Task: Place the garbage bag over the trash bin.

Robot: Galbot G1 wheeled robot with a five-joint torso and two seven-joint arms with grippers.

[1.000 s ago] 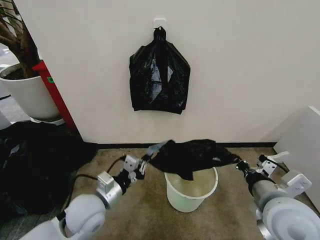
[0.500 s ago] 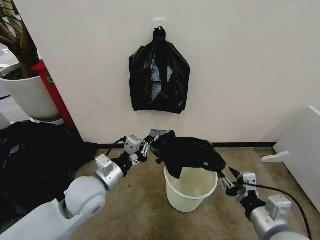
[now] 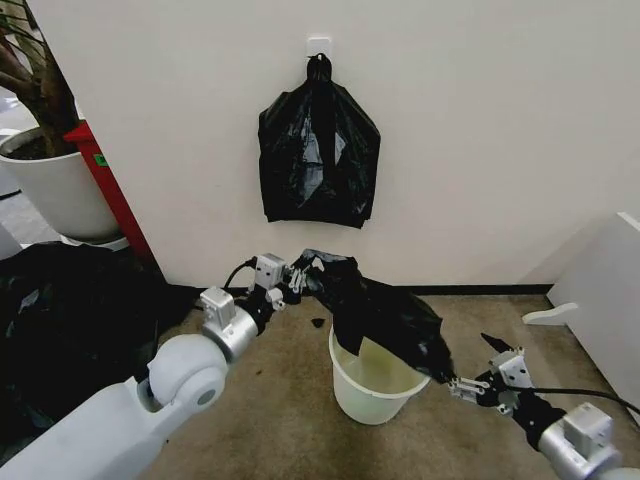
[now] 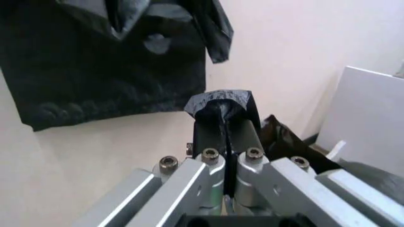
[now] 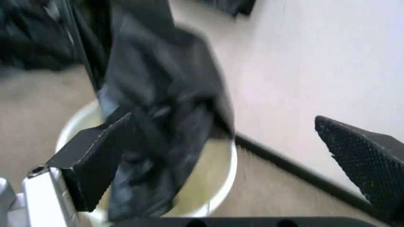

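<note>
The garbage bag (image 3: pixel 385 315) is a glossy black sheet slanting from above the far left of the trash bin (image 3: pixel 372 400) down to its near right rim. My left gripper (image 3: pixel 298 277) is shut on the bag's upper corner. In the left wrist view that gripper (image 4: pixel 224 120) pinches a fold of the garbage bag (image 4: pixel 220 101). My right gripper (image 3: pixel 470 365) sits low at the bin's right, open, just beside the bag's lower end. In the right wrist view the right gripper (image 5: pixel 221 120) has its jaws wide apart, with the garbage bag (image 5: pixel 164 104) draped over the cream trash bin (image 5: pixel 228 163) beyond them.
A knotted black bag bundle (image 3: pixel 318 150) hangs on a wall hook behind the bin. A large dark heap of bags (image 3: pixel 70 330) lies at the left, with a white plant pot (image 3: pixel 55 190) and a red panel (image 3: pixel 110 190) behind. A white cabinet (image 3: pixel 600 285) stands at the right.
My right gripper has let go of the bag and dropped back toward me. The left gripper has moved up toward the wall, and the bag's right end has sagged onto the bin.
</note>
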